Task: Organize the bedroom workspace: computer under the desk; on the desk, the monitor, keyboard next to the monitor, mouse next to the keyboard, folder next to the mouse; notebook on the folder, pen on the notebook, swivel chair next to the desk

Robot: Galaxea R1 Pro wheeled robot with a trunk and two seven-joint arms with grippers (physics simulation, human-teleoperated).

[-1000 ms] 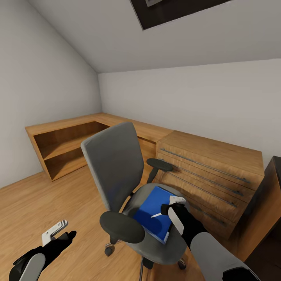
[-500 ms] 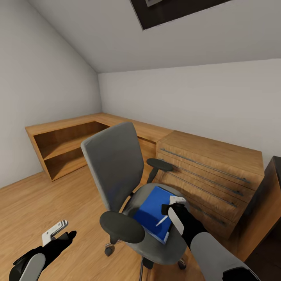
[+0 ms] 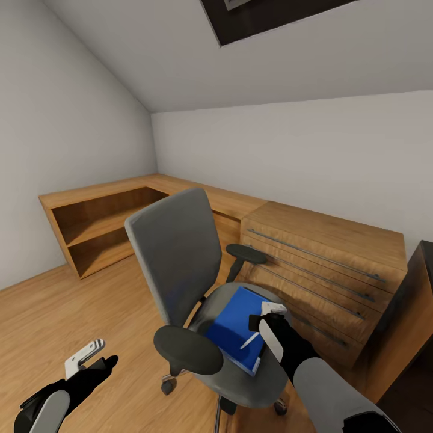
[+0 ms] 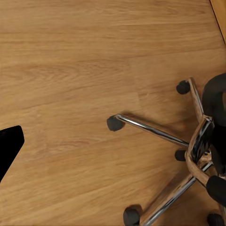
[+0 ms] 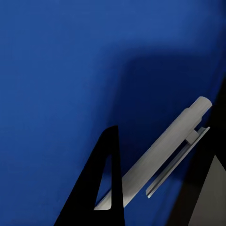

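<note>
while one pen [image 5: 157,155] tilts, one folder [image 3: 231,328]

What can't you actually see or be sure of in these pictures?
- Whether the right gripper has closed on the pen: in the right wrist view the pen lies between the dark fingers, but contact is unclear.
- The folder's right edge, behind the right arm in the head view.
- The left gripper's opening: too small in the head view.
- The chair base, partly cut off in the left wrist view.
- The dark furniture, cut by the head view's right edge.
</note>
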